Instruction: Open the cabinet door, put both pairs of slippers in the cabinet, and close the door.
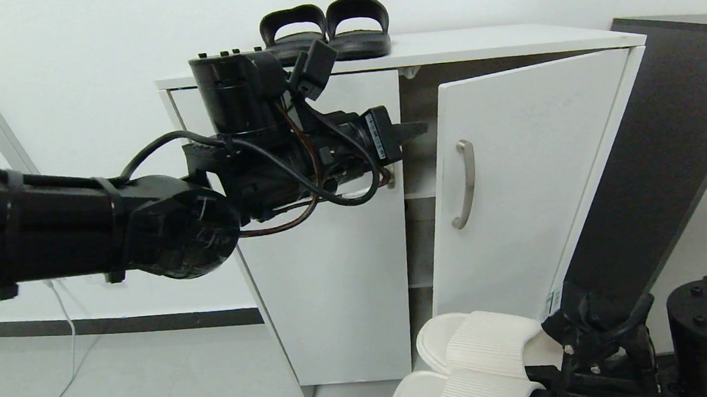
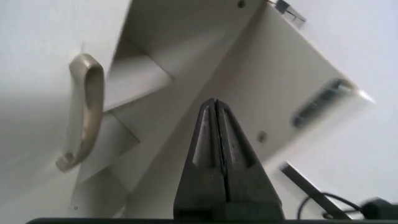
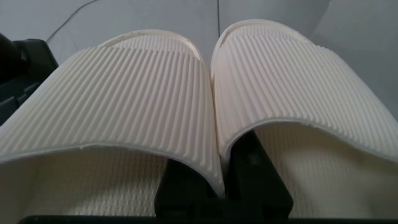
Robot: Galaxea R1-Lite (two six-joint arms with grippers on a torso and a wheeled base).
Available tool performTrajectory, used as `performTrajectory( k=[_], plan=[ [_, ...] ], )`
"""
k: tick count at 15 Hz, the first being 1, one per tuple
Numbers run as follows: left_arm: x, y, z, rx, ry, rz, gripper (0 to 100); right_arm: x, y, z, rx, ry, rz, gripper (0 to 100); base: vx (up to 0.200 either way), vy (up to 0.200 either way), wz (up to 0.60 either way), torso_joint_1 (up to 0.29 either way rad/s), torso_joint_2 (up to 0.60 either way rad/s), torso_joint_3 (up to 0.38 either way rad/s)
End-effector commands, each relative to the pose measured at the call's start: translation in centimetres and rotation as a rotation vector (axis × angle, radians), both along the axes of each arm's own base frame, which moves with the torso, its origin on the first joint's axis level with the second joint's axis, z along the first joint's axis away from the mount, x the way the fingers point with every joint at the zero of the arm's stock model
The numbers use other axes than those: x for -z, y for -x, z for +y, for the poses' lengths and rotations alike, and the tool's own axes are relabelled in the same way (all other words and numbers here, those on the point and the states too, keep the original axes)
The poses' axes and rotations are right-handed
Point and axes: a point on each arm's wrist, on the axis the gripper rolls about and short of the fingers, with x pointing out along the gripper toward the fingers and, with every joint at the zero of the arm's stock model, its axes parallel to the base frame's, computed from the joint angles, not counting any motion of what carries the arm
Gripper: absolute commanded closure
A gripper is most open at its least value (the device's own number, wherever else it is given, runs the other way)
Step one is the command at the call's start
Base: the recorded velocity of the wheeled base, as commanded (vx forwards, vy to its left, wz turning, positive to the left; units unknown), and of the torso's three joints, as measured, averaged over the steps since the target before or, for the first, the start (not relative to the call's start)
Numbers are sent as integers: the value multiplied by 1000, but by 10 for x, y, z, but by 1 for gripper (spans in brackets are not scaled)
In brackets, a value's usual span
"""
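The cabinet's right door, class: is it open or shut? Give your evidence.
Partly open. The right door stands angled outward from the cabinet, leaving a gap beside the left door where shelves show.

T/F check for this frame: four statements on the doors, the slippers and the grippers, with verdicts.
1. The black slippers sit on top of the cabinet. True.
2. Both cabinet doors are shut. False: the right door stands ajar, and shelves show in the gap.
3. The right gripper holds the white slippers low in front of the cabinet. True.
4. The left gripper is clamped on the door handle. False: it is shut on nothing, at the gap between the doors, apart from the handle.
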Motion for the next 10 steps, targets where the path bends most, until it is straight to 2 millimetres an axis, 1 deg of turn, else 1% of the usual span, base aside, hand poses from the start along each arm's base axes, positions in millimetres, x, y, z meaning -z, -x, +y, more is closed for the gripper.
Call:
performTrajectory(
  k=[1,4,5,6,8,9,10],
  plan=[
    [9,-13,-9,-9,-7,14,100,2,2,0,-8,5,4,100,0,0,0,0,0,0],
    [10,-16,-11,-10,-5,13,100,4,7,1,-26,13,9,100,-200,0,0,5,4,2],
    [14,-15,-17,4,-11,17,100,6,11,2,-44,17,13,100,-200,0,0,-2,7,2],
    [16,-6,-28,28,-14,17,100,6,16,2,-66,19,14,100,-200,0,0,-2,2,7],
    [19,20,-54,57,-25,16,100,6,28,0,-110,15,11,100,-200,0,0,-2,7,2],
    [20,30,-64,72,-29,-13,100,6,30,-1,-115,14,10,100,-200,0,0,2,2,7],
    [20,33,-66,73,-26,-28,100,6,30,0,-116,14,10,100,-200,0,0,2,2,2]
  ],
)
